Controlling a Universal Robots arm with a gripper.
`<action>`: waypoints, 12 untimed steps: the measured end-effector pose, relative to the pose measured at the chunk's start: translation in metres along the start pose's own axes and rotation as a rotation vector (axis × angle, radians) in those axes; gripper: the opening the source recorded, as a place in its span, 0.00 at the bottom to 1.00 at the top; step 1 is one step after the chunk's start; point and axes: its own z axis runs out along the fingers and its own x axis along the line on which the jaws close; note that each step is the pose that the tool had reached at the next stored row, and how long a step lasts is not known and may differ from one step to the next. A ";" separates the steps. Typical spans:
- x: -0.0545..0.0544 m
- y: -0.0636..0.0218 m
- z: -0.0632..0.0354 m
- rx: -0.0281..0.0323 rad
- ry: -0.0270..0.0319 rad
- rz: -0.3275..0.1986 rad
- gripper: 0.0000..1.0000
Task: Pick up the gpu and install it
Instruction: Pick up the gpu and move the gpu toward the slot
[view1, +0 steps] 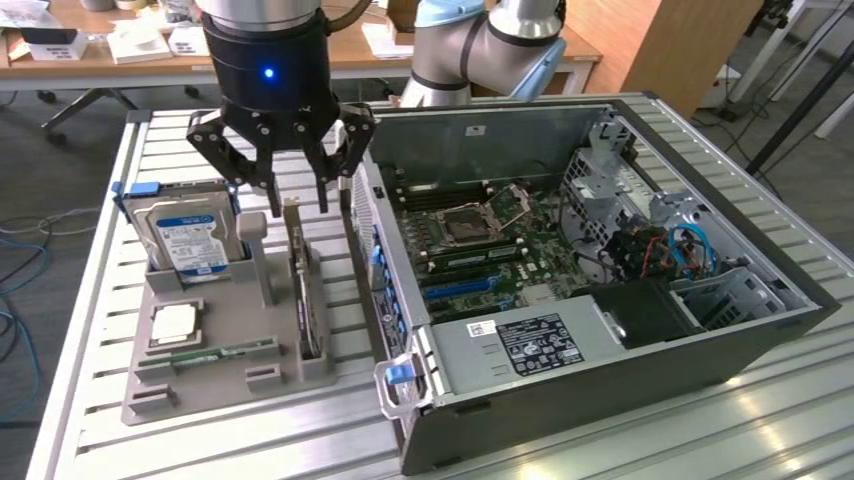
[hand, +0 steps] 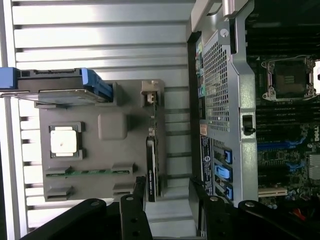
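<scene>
Graphics card (view1: 308, 300) stands on edge in a slot of the grey tray (view1: 200, 392), just beside the open computer case (view1: 507, 130). Upright, likely so its top edge offers a grasp from above. Gripper (view1: 310, 206) hovers over the card, fingers spread wide, holding nothing. Hard drive (view1: 187, 236) is slotted further toward the exterior view's left.

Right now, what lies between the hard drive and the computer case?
The graphics card stands on edge in the gray tray between the hard drive and computer case, with the open pincer above it, as the exterior view shows.
</scene>
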 end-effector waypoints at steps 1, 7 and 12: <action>0.000 -0.0001 0.0020 0.0000 0.0000 0.000 0.47; 0.001 -0.0006 0.0122 -0.0001 0.0000 0.000 0.47; 0.001 -0.0009 0.0187 -0.0002 0.0000 0.000 0.47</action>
